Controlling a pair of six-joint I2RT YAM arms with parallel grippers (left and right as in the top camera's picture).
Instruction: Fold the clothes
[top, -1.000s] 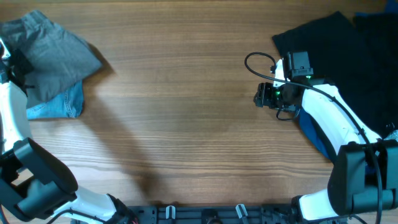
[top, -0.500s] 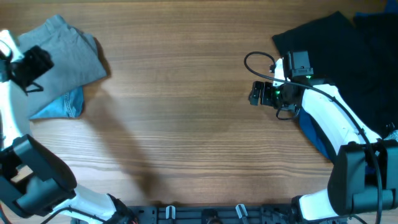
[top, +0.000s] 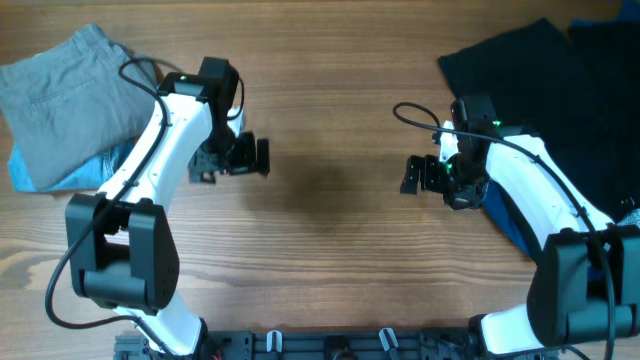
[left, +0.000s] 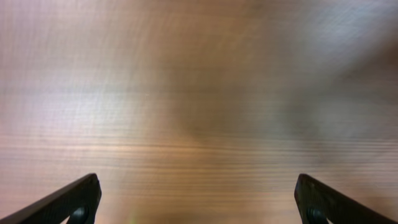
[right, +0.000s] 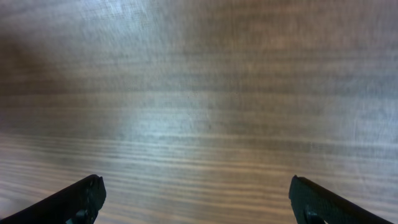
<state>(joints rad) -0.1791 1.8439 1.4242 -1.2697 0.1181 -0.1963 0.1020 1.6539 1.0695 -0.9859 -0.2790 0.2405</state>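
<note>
Since the earlier frame the left arm has swung away from the far left edge and in over the middle-left of the counter (top: 330, 80), and its left claw (top: 252, 158) now hangs above bare wood, well apart from the grey shorts (top: 75, 100). The shorts lie flat in the upper left corner, resting on a light-blue denim garment (top: 100, 168) that peeks out beneath them. In the left wrist view the left claw (left: 196, 183) is spread wide with only wood grain between its fingers. The right claw (top: 412, 174) faces it across the middle, likewise released and holding nothing (right: 196, 183). A big black garment (top: 540, 70) covers the upper right. The counter is brown wood, its grain running side to side
</note>
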